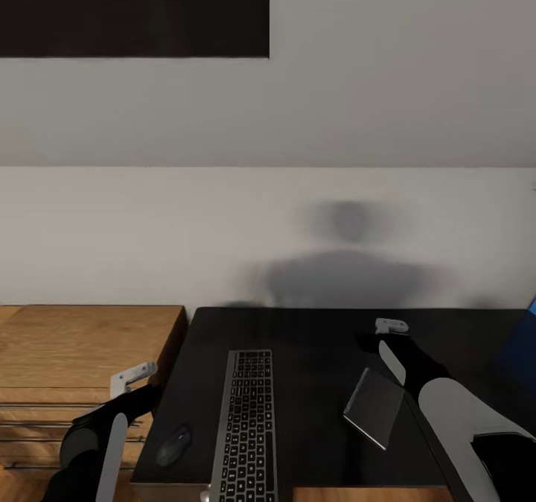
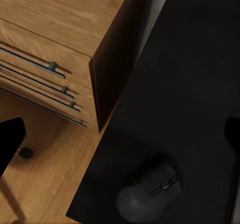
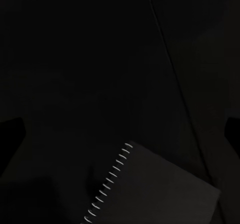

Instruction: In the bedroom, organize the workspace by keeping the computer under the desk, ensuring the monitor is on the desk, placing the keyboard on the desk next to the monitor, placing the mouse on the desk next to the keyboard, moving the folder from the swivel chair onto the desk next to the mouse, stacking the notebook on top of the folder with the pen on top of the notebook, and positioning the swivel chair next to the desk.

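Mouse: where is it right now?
The dark rounded mouse lies in the head view's lower left, on the black desk's near-left corner, just left of the grey keyboard.

From my head camera, the keyboard (image 1: 244,427) runs off the bottom edge, and a blue object (image 1: 523,345) is cut by the right edge, so I can't identify it. My right forearm hides one corner of the notebook (image 1: 374,408); its other end is cropped in the right wrist view.
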### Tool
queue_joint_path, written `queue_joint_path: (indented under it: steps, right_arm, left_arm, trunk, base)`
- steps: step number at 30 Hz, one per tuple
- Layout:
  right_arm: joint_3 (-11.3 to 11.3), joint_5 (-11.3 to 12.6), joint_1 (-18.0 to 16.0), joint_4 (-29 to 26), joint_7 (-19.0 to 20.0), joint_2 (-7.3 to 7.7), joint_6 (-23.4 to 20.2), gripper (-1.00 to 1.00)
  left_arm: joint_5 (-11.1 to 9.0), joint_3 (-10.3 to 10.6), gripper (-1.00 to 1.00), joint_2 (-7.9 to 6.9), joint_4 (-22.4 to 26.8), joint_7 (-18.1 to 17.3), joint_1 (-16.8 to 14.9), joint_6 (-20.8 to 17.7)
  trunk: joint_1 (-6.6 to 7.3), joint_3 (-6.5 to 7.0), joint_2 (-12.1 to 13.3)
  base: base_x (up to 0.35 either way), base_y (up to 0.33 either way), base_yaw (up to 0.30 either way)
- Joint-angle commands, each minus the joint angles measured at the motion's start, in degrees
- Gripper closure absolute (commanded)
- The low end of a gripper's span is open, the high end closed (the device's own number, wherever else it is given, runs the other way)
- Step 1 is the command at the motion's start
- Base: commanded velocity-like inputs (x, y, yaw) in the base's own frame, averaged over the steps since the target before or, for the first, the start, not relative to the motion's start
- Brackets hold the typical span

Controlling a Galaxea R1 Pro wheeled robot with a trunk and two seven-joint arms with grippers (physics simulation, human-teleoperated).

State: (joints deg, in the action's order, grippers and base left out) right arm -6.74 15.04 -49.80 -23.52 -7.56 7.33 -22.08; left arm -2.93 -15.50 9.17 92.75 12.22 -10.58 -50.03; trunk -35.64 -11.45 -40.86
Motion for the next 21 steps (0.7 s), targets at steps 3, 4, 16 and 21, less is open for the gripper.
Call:
queue_joint_path:
  steps: [3, 4, 16, 21]
  right_arm:
    - [-0.47, 0.60, -0.03, -0.12, -0.44, 0.10, -0.31, -1.00]
    - [-0.47, 0.60, -0.03, -0.12, -0.45, 0.11, -0.32, -1.00]
    - [-0.42, 0.60, -0.03, -0.11, -0.52, 0.14, -0.53, -1.00]
    - [-0.41, 0.56, -0.03, -0.06, -0.59, 0.14, -0.59, -1.00]
  left_arm:
    - [-0.32, -0.05, -1.00, 0.05, 0.07, 0.26, -0.06, -0.24]
    - [-0.32, -0.05, -1.00, 0.05, 0.07, 0.26, -0.06, -0.24]
    - [-0.32, -0.06, -1.00, 0.05, 0.07, 0.26, -0.06, -0.24]
    - [-0.32, -0.06, -1.00, 0.02, 0.07, 0.26, -0.06, -0.24]
  trunk:
    - [-0.68, -0.64, -1.30]
    - [-0.90, -0.82, -1.70]
    - [-3.54, -2.97, -6.51]
    - [-4.63, -3.87, -8.52]
  base:
    - [0.000, 0.000, 0.000]
    - [0.000, 0.000, 0.000]
    - [0.000, 0.000, 0.000]
    - [0.000, 0.000, 0.000]
